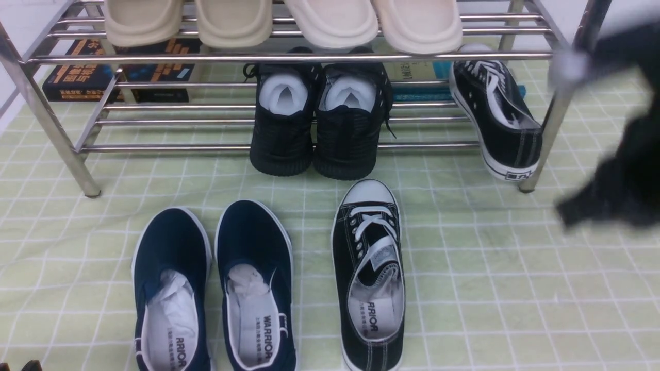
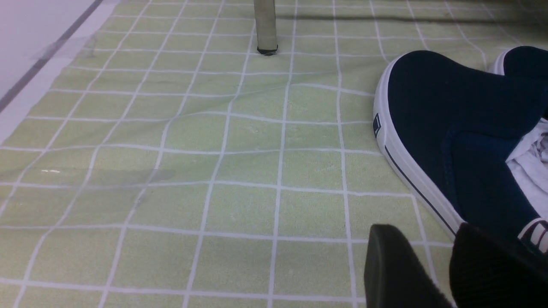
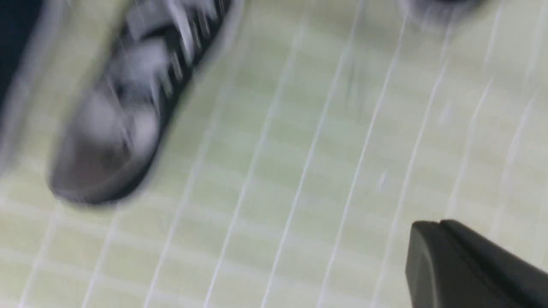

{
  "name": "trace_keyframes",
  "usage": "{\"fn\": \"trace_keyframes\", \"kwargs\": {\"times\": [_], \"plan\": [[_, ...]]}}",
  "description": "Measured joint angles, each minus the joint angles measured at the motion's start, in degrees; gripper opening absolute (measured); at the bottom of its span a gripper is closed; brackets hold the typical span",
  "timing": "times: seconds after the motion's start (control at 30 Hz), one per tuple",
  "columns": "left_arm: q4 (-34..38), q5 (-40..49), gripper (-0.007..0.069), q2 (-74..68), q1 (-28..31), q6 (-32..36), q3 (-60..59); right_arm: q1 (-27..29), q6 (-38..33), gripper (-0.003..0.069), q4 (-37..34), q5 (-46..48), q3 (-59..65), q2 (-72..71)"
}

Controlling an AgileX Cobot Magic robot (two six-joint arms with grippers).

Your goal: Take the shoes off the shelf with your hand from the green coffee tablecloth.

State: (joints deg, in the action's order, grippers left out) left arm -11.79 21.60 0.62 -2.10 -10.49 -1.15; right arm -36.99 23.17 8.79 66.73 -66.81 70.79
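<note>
Sneaker (image 1: 368, 278) already on cloth (image 1: 515, 288), well left of my hand (image 1: 619, 175); mate (image 1: 495, 108) on shelf (image 1: 309, 147) lower rails, just beside hand. Hand blurred, grip unreadable. I'd approach heel slowly, clear of post (image 1: 549, 129).

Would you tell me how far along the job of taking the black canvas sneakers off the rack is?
Halfway. Done: one black canvas white-laced sneaker lies on the pale green grid cloth. In hand: the blurred black right hand hovers beside the silver tube rack, grip unclear. Left: the matching second sneaker sits on its lower rails.
</note>
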Motion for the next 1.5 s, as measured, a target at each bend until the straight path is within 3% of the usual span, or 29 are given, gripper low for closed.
{"fn": "trace_keyframes", "kwargs": {"times": [0.1, 0.2, 0.33, 0.53, 0.73, 1.07, 1.13, 1.2, 1.23, 1.27, 1.3, 1.37, 1.5], "plan": [[0.00, 0.00, 0.0239, 0.00, 0.00, 0.00, 0.00, 4.31, -2.06, 0.0006, -6.70, -6.74, 7.59, 2.15], [0.00, 0.00, 0.0239, 0.00, 0.00, 0.00, 0.00, 7.33, -5.45, 0.0036, -9.51, -8.21, 6.98, 5.31], [0.00, 0.00, 0.0239, 0.04, 0.00, 0.00, 0.00, 11.94, -10.06, 0.0165, -10.18, -9.18, -1.36, 12.21], [0.00, 0.00, 0.0239, 0.04, 0.00, 0.00, 0.00, 13.59, -10.69, 0.0388, -3.72, -12.72, -15.54, 22.60], [0.00, 0.00, 0.0239, 0.04, 0.00, 0.00, 0.00, 13.59, -10.69, 0.0447, 5.36, -20.04, -21.10, 30.56], [0.00, 0.00, 0.0239, 0.04, 0.00, 0.00, 0.00, 13.65, -10.69, 0.0400, 14.05, -27.65, -21.42, 38.13], [0.00, 0.00, 0.0239, 0.04, 0.00, 0.00, 0.00, 13.83, -10.55, 0.0362, 16.01, -28.16, -21.42, 39.69], [0.00, 0.00, 0.0239, 0.04, 0.00, 0.00, 0.00, 13.95, -9.88, 0.0311, 17.24, -28.29, -21.42, 40.51], [0.00, 0.00, 0.0239, 0.04, 0.00, 0.00, 0.00, 13.95, -8.91, 0.0235, 18.06, -28.23, -21.47, 40.82], [0.00, 0.00, 0.0239, 0.04, 0.00, 0.00, 0.00, 13.95, -8.83, 0.0225, 18.19, -28.23, -21.47, 40.81], [0.00, 0.00, 0.0239, 0.06, 0.00, 0.00, 0.00, 13.95, -8.30, 0.0134, 18.45, -28.01, -21.47, 40.76], [0.00, 0.00, 0.0239, 0.06, 0.00, 0.00, 0.00, 13.83, -7.77, 0.0038, 18.03, -27.01, -21.53, 40.35], [0.00, 0.00, 0.0239, 0.06, 0.00, 0.00, 0.00, 11.30, -7.62, 0.0002, 13.92, -16.71, -21.53, 35.86]]}}
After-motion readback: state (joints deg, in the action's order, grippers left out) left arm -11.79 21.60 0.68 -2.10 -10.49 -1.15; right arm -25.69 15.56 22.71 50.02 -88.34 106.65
